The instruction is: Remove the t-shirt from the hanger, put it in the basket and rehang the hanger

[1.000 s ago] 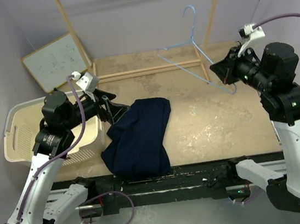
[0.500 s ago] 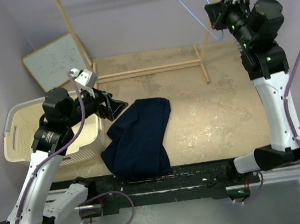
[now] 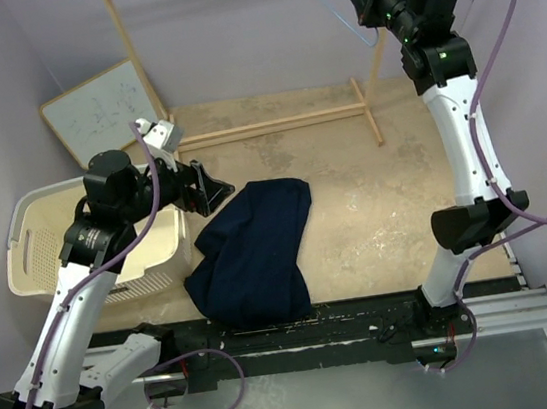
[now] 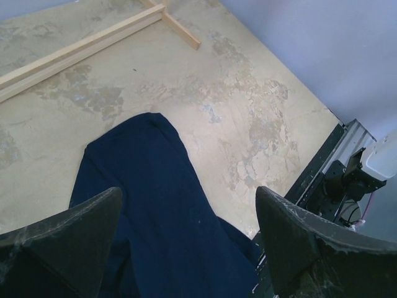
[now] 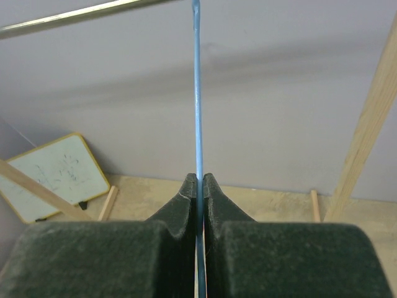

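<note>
- t-shirt: off the hanger. it lies in a rumpled dark navy heap on the worktop, just right of the cream basket, with its near end reaching the worktop's front edge.
- left hand: released, fingers spread wide with nothing between them. it hovers over the far left part of the shirt. in the left wrist view both pads are clear of the cloth.
- right hand: raised high at the back, beside the wooden rack upright. it is clenched on the thin light-blue hanger wire, which runs straight up from between the pads. the hanger hangs bare and well apart from the shirt.
- whiteboard leans at the back left.
</note>
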Tool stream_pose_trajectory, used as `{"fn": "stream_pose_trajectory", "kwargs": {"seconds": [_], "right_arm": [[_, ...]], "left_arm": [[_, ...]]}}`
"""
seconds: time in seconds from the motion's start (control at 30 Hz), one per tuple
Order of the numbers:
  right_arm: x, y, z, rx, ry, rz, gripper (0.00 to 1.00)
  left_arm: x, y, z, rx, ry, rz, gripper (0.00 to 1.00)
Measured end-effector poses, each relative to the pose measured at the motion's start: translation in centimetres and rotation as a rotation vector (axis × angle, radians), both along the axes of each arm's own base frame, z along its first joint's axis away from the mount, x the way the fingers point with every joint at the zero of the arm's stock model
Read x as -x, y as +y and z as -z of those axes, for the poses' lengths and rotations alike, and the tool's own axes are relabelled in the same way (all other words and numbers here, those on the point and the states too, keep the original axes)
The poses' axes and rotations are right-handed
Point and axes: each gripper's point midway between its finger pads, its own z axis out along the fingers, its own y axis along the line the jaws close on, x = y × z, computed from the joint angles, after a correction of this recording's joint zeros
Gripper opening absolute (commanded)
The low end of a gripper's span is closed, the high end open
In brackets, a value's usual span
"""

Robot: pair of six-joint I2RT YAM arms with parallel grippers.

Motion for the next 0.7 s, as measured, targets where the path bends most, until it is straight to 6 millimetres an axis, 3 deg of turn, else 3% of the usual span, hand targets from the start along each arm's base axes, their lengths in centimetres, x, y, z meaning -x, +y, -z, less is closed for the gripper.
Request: {"fn": "stream_pose_trajectory", "kwargs": {"seconds": [0.07, 0.2, 0.27, 0.33, 0.4, 0.43, 0.57, 0.7], "right_arm": [[-0.2, 0.2, 0.9, 0.004, 0.022, -0.004, 0.0], [0.6, 0.6, 2.6, 0.011, 0.064, -0.016, 0.01], [1.6, 0.8, 3.5, 0.014, 0.085, -0.03, 0.23], [2.9, 1.1, 4.2, 0.019, 0.095, -0.052, 0.73], [4.5, 1.3, 5.0, 0.014, 0.113, -0.076, 0.95], [5.5, 1.3, 5.5, 0.017, 0.121, -0.084, 0.99], [9.5, 1.0, 7.0, 0.022, 0.139, -0.108, 1.0], [13.9, 0.3, 7.8, 0.02, 0.136, -0.114, 1.0]], "left_arm": [[0.1, 0.0, 0.1, -0.002, 0.008, 0.003, 1.0], [0.6, -0.1, 1.0, -0.013, 0.052, 0.018, 0.99], [0.7, -0.2, 1.6, -0.021, 0.083, 0.029, 0.99], [0.6, -0.4, 2.8, -0.036, 0.132, 0.033, 0.99], [0.3, -0.4, 4.0, -0.053, 0.183, 0.031, 0.99], [0.2, -0.4, 4.8, -0.067, 0.217, 0.028, 0.99], [0.1, -0.6, 7.6, -0.111, 0.329, 0.007, 0.99], [1.1, -1.7, 9.2, -0.166, 0.381, 0.011, 0.99]]}}
